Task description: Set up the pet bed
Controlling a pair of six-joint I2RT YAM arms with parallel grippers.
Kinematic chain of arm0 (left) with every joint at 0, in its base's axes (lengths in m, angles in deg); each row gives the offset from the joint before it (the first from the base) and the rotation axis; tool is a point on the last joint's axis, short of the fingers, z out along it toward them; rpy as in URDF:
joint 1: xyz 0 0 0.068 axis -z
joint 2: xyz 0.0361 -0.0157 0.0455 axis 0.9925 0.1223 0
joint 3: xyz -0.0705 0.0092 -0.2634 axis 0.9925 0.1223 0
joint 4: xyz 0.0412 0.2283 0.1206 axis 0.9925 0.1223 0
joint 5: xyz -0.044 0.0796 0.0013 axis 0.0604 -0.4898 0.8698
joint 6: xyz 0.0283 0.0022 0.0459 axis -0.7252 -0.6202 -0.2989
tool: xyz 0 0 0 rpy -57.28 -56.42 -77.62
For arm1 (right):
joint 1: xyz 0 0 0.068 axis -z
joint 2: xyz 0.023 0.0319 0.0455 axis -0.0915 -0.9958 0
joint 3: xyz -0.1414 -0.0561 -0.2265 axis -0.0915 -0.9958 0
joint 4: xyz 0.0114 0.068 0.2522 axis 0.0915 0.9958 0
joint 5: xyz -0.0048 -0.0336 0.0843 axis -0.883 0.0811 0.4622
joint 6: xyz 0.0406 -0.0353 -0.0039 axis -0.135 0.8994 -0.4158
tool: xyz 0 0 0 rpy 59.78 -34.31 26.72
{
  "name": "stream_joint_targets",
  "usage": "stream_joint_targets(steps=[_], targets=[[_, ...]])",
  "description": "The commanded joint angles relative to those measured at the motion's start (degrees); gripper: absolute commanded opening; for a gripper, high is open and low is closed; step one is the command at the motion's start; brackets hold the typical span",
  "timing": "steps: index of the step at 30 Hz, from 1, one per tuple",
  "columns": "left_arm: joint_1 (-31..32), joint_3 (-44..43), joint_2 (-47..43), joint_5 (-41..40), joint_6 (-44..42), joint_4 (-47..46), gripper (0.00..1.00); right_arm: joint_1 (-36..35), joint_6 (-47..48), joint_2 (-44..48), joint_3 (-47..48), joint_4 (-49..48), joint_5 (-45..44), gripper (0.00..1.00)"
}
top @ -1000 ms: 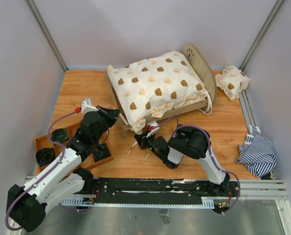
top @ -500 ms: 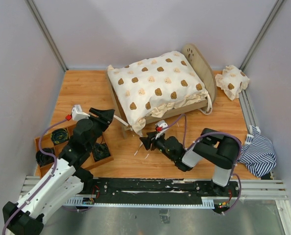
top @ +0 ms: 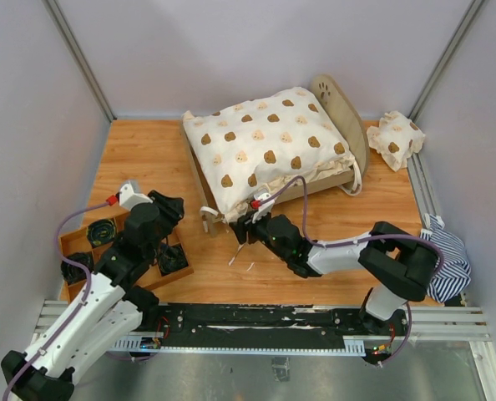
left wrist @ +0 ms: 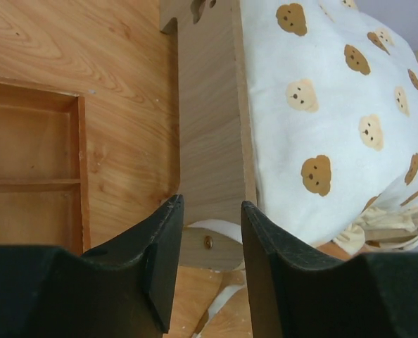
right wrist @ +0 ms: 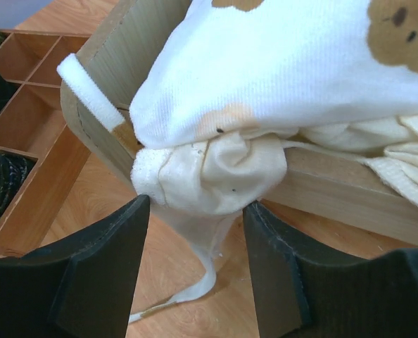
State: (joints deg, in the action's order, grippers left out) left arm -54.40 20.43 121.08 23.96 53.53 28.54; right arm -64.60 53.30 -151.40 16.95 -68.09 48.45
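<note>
**Jaws open, nothing held**

Your pet bed (top: 341,109) stands at the back middle of the table (top: 148,150), with the bear-print cover (top: 265,142) draped over it. Your left gripper (left wrist: 210,204) hangs open and empty just short of the footboard (left wrist: 205,105). Your right gripper (right wrist: 195,204) is spread wide, fingers either side of the cover's bunched corner, not clamped on it. The striped cloth (top: 438,259) lies crumpled at the right edge.

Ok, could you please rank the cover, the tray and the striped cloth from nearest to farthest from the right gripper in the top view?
1. The cover, its bunched corner just ahead of the right gripper.
2. The tray, to the left, by the left arm.
3. The striped cloth, at the far right.
</note>
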Motion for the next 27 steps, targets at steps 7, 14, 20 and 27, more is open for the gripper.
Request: stream_joint_targets(steps=[7,14,20,27], targets=[[-0.28,1.22,-1.60,10.89,-7.46,-7.70,0.54,0.55,1.37,-1.27,4.06,5.37,0.49,0.11],[-0.27,2.03,8.43,20.77,-8.59,-12.38,0.65,0.47,0.87,4.18,4.31,7.98,5.43,0.00],[-0.26,5.27,10.30,25.10,-11.28,-19.11,0.66,0.47,-0.86,7.58,5.45,10.08,8.76,0.00],[-0.26,3.73,9.51,23.48,-11.23,-12.38,0.37,0.47,-2.18,7.80,7.18,11.27,9.80,0.00]])
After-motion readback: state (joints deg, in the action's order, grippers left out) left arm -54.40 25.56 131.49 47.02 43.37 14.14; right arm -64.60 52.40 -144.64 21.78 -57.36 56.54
